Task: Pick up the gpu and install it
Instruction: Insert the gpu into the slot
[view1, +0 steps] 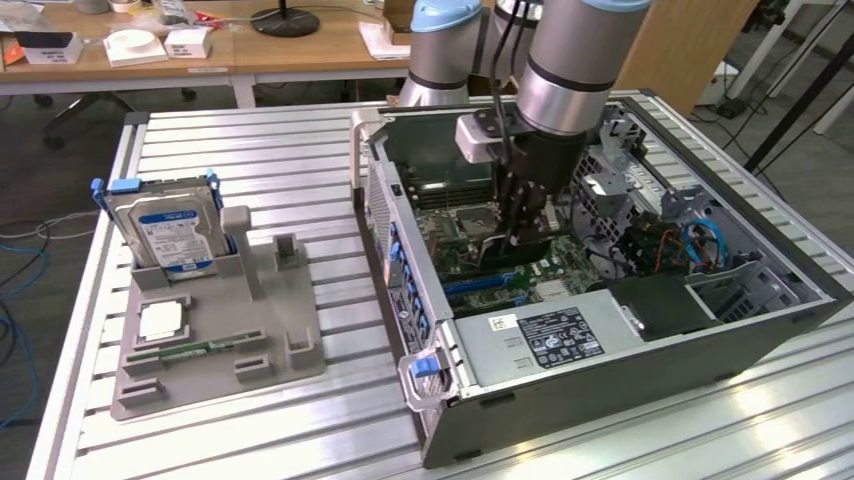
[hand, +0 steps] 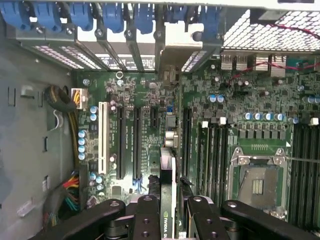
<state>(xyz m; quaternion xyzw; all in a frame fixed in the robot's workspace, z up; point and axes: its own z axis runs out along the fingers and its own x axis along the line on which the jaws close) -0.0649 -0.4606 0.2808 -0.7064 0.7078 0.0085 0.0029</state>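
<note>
So the claw (hand: 167, 220) is clamped on the gpu (hand: 168, 190), holding the card edge-on between its fingers (hand: 145, 220), down inside the open PC case (view1: 641, 350). In the wrist view the card's long axis runs straight out ahead of the claw, parallel to the black expansion slots (hand: 127, 142) on the motherboard (hand: 150, 100). Those slots sit below it and just off to one side, so lining up sideways looks like the whole game. Hard drive (view1: 167, 235) sits in its holder on the desk (view1: 267, 150), well away.
</note>
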